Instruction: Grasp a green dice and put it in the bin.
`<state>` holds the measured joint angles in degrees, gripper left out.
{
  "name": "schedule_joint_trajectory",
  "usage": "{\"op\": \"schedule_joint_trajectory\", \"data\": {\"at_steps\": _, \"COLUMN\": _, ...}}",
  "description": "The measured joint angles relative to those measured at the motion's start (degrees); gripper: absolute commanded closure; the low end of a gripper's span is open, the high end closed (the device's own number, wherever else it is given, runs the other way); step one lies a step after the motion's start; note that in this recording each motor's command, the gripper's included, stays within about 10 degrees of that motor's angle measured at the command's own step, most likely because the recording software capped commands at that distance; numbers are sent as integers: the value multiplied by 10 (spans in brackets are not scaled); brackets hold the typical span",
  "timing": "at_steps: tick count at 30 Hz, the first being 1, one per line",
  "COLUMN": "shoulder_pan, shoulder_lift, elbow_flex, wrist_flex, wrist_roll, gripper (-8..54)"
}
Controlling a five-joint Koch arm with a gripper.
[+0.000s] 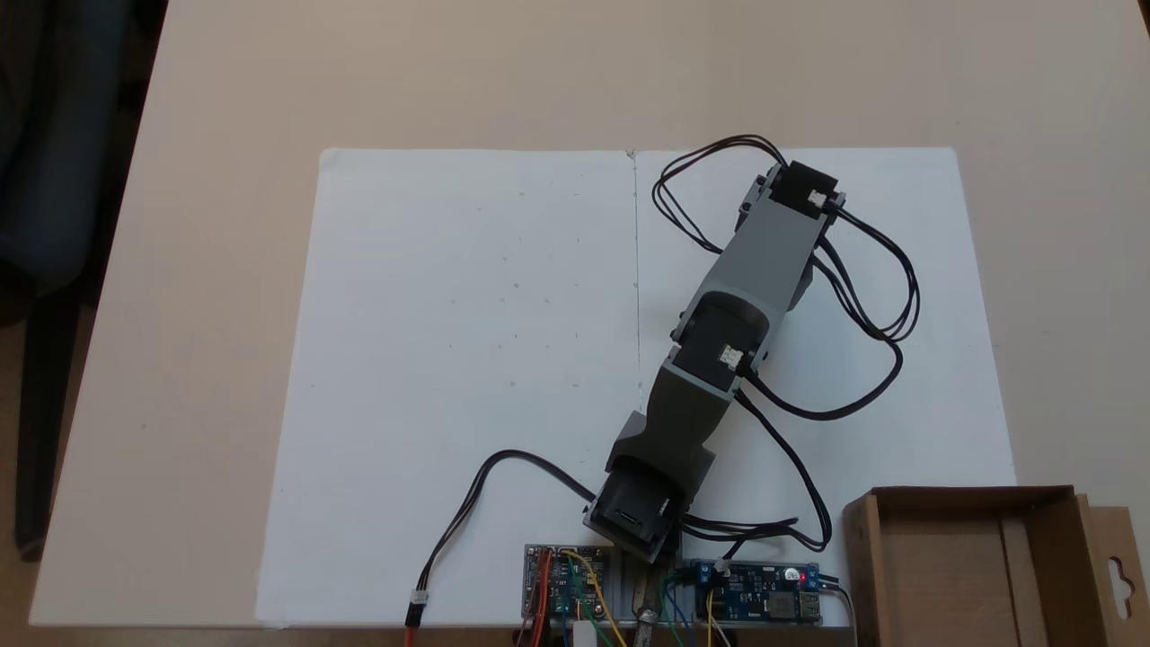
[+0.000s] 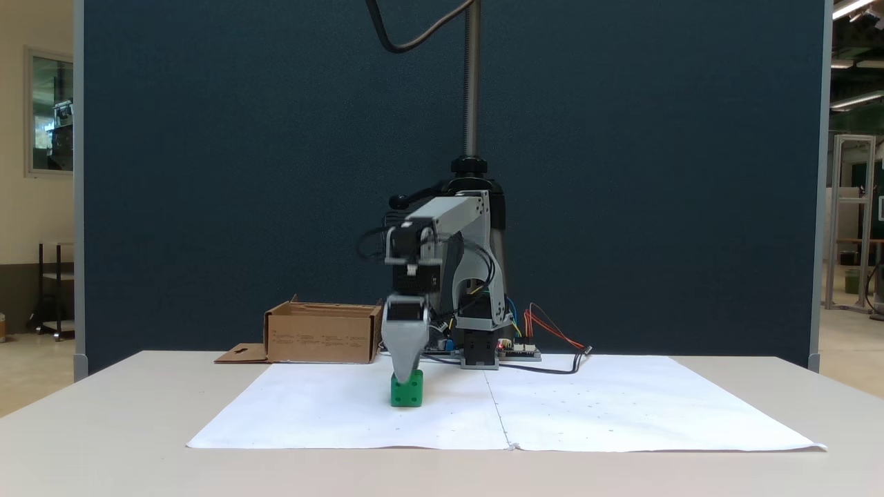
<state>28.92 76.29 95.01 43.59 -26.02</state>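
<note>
Dice (image 2: 407,391) on paper (image 2: 587,407), right of bin (image 2: 321,335).

Arm stretched forward, end effector (image 2: 405,373) pointing straight down (jaw spacing unclear).

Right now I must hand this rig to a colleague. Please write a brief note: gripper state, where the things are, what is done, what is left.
Gripper: lowered onto the small bright green plastic dice, tip at its top; open or shut cannot be told from the front fixed view.
Dice: sits on the white paper sheet, not lifted.
Bin: the shallow brown cardboard box stands beside the arm's base, nothing visible inside it.
Done: approach to the dice.
Left: confirm the grasp, lift, carry to the box, release.
</note>
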Motion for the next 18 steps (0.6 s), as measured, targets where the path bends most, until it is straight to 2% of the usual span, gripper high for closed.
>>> {"op": "schedule_joint_trajectory", "data": {"at_steps": 18, "shoulder_pan": 0, "shoulder_lift": -40, "elbow_flex": 10, "wrist_flex": -43, "wrist_roll": -1, "gripper": 42}}
